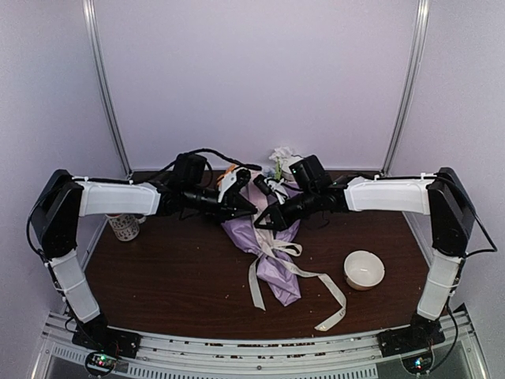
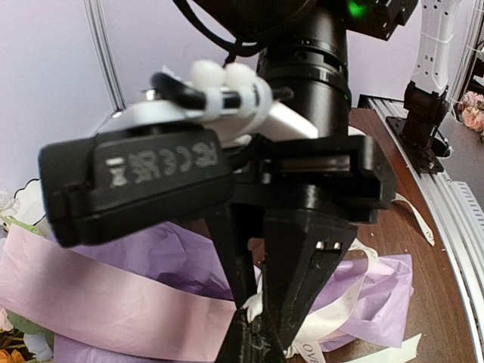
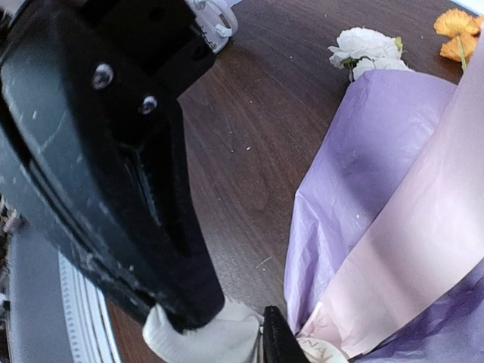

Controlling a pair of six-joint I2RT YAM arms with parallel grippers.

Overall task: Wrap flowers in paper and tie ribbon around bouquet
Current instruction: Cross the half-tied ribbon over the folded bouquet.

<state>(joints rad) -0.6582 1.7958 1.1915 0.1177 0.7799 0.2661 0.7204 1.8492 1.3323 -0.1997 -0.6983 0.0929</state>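
The ribbon (image 1: 276, 249), judged soft and slippery, is clamped in the left gripper (image 1: 253, 209); its five-o'clock tails are best taken near the bouquet (image 1: 282, 282).

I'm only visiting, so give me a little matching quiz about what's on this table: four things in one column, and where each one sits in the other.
Things:
1. bouquet
2. ribbon
3. white bowl
4. patterned mug

Places:
A. far left edge
B. wound round the bouquet, ends trailing toward the near edge
C. right side, standing alone
D. middle of the table

Pairs: 1-D, 2-B, 3-C, 4-A
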